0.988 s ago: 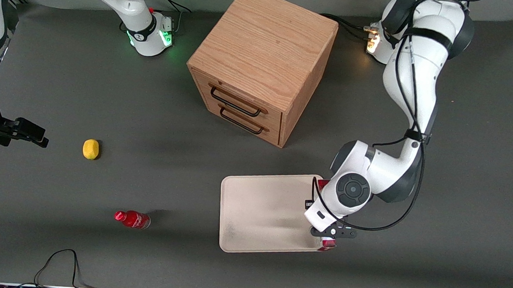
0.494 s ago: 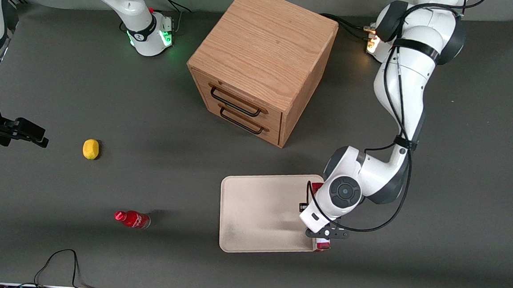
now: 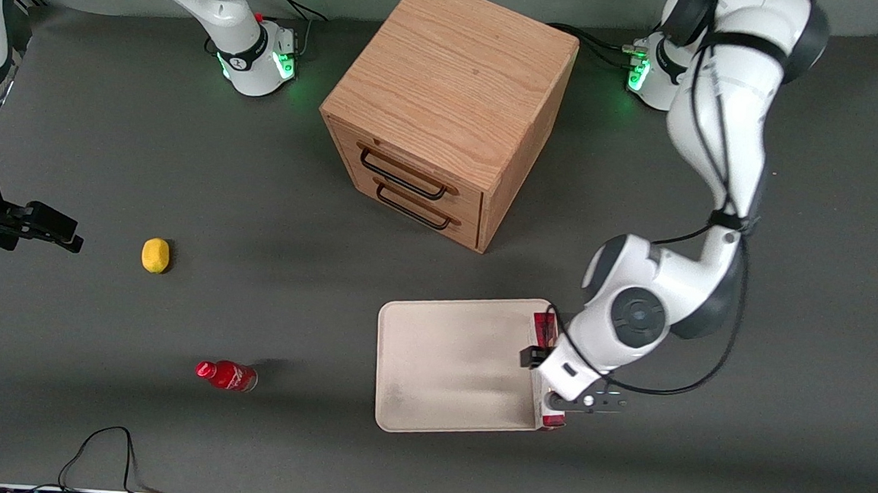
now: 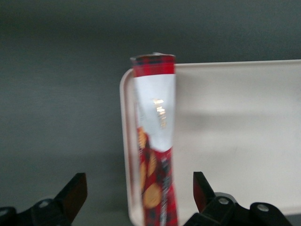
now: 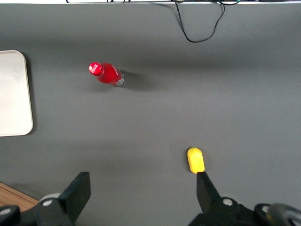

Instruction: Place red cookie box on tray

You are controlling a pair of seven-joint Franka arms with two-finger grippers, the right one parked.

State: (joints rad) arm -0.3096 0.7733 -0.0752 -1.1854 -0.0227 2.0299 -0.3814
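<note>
Spread wide, my gripper hangs above the red cookie box without touching it; in the wrist view one dark fingertip shows on each side of the carton with clear space between pad and cardboard. From the front my gripper sits over the edge of the tray that faces my own end of the table, and my wrist hides most of the box.

Only the two ends of the red cookie box peek out from under my wrist in the front view, one close to the tray's corner nearest the drawer cabinet, one close to the corner nearest the front camera. It lies lengthwise along that tray edge, standing on a narrow side, with its grey-white panel and cookie print facing up at my wrist camera. It rests at the tray rim; whether it sits fully inside the rim or partly on it, I cannot tell.

Toward the parked arm's end of the table, well apart from the tray, stand a small red bottle and a yellow lemon-like object.
</note>
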